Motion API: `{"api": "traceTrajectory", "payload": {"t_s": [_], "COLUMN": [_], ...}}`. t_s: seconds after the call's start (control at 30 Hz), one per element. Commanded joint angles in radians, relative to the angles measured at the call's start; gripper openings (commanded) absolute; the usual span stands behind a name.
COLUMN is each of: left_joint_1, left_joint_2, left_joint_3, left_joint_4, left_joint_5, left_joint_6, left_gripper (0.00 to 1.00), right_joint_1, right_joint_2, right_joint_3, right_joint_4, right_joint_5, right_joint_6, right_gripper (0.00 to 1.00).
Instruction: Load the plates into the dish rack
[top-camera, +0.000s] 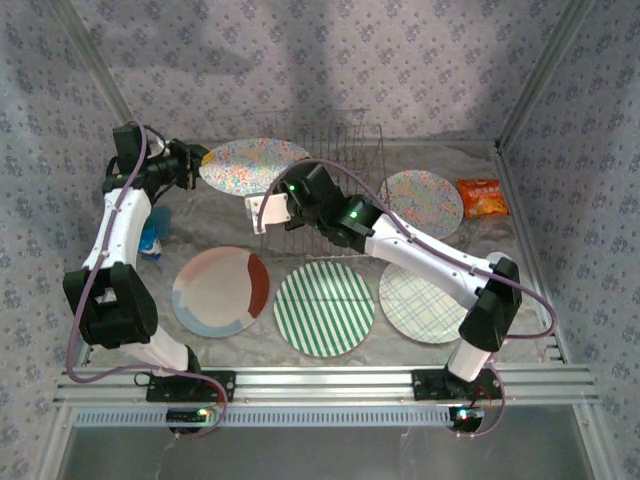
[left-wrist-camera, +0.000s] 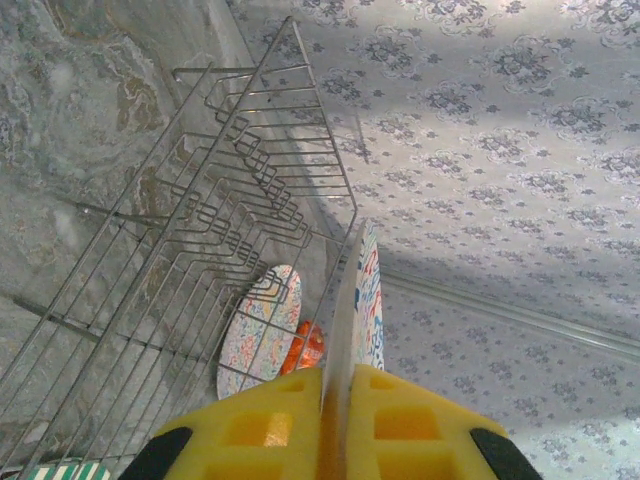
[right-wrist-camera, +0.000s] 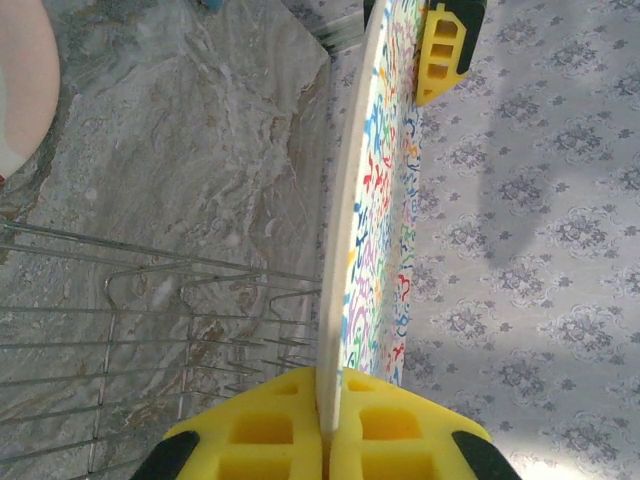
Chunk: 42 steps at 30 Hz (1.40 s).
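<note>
A floral plate (top-camera: 250, 165) is held in the air by both grippers at once; seen from above, it is found at about 11 o'clock from the middle of the table (top-camera: 210, 225), just beside the left end of the rack (top-camera: 345, 150), which stands at 12 o'clock. The left gripper (left-wrist-camera: 338, 390) is closed on the rim of this plate at its 9 o'clock side; the right gripper (right-wrist-camera: 325, 410) is closed on the opposite rim, towards 4 o'clock. In both wrist views the thin edge of the plate is seen pinched between the yellow fingers (left-wrist-camera: 260, 425).

As far as can be seen, no plate is held by the rack yet. Four other plates are laid flat on the table: a second floral plate (top-camera: 420, 203) at 2 o'clock, a plaid plate (top-camera: 425, 300) at 4 o'clock, a striped plate (top-camera: 325, 308) at 6 o'clock and a cream plate (top-camera: 220, 290) at 8 o'clock.

The step in hand is judged to be the loading of the first plate; whether a handover or a shared carry is meant cannot be told. For the next move, the plate probably needs to be turned onto its edge, lined up with one slot of the rack and lowered into it; if one grip is opened, the other must be kept firm, because the rim is thin and could slip.
</note>
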Motion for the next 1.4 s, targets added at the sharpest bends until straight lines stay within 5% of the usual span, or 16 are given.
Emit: {"api": "traceTrajectory", "payload": {"t_s": [0.0, 0.27, 0.73, 1.0, 1.13, 1.23, 1.37], "left_joint_1": [-0.002, -0.001, 0.008, 0.014, 0.009, -0.004, -0.022], "left_joint_2": [-0.034, -0.033, 0.009, 0.035, 0.042, 0.033, 0.003], "left_joint_3": [0.04, 0.065, 0.089, 0.169, 0.197, 0.213, 0.195], "left_joint_4": [-0.004, -0.005, 0.018, -0.059, -0.047, -0.036, 0.029], "left_joint_5": [0.025, -0.001, -0.034, -0.094, -0.119, -0.145, -0.172], "left_joint_6": [-0.035, 0.001, -0.006, 0.099, 0.159, 0.233, 0.32], "left_gripper": [0.0, 0.0, 0.0, 0.0, 0.0, 0.0, 0.0], "right_joint_1": [-0.016, -0.023, -0.045, -0.114, -0.19, -0.299, -0.541], "right_joint_2": [-0.001, -0.019, -0.09, -0.21, -0.218, -0.207, -0.182], "right_joint_3": [0.025, 0.036, -0.005, 0.003, 0.058, 0.122, 0.145], "right_joint_4": [0.024, 0.007, -0.005, -0.001, -0.031, -0.051, -0.109], "right_joint_5": [0.03, 0.036, -0.022, -0.186, -0.242, -0.233, -0.482], "right_joint_6": [0.023, 0.098, 0.209, 0.445, 0.667, 0.996, 1.438], "right_gripper": [0.08, 0.73, 0.8, 0.82, 0.88, 0.88, 0.89]}}
